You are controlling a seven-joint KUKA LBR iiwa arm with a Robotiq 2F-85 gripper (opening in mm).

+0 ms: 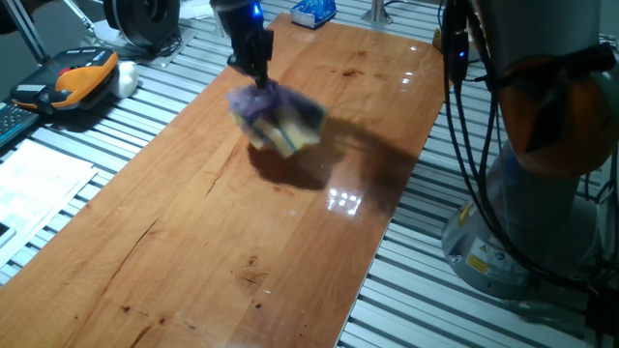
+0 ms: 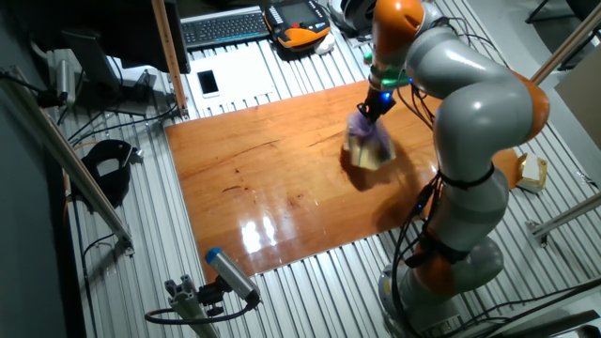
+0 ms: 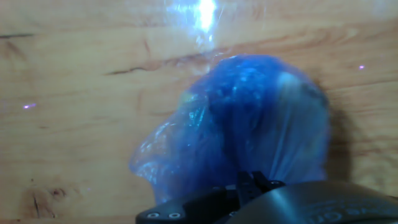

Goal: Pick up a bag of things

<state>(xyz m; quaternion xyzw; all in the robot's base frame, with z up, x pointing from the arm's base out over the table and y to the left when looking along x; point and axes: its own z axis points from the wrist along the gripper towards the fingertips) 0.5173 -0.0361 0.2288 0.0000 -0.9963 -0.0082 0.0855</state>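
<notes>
Bag: a crinkly purple bag (image 1: 276, 116) with a yellow block inside is seen hanging in the air. It is held up by its top. A dark shadow is thrown under it on the wood. In the other fixed view the bag (image 2: 369, 143) is seen over the far right part of the wood. In the hand view the bag (image 3: 249, 124) looks blue and fills the middle of the picture.

Jaws: the gripper (image 1: 255, 70) is closed on the bunched top of the bag. The jaws are pinched tight together, with only the thin plastic between them. In the hand view the gripper (image 3: 252, 182) is seen as a dark shape at the bottom edge.

Tabletop: a shiny brown wooden board (image 1: 193, 242) is seen, with bright light spots on it.

Packet: a blue-and-white packet (image 1: 313, 12) is seen at the far end of the board, well apart from the bag.

Arm: a big grey and orange arm (image 2: 470, 122) is bent over the right side of the board.
</notes>
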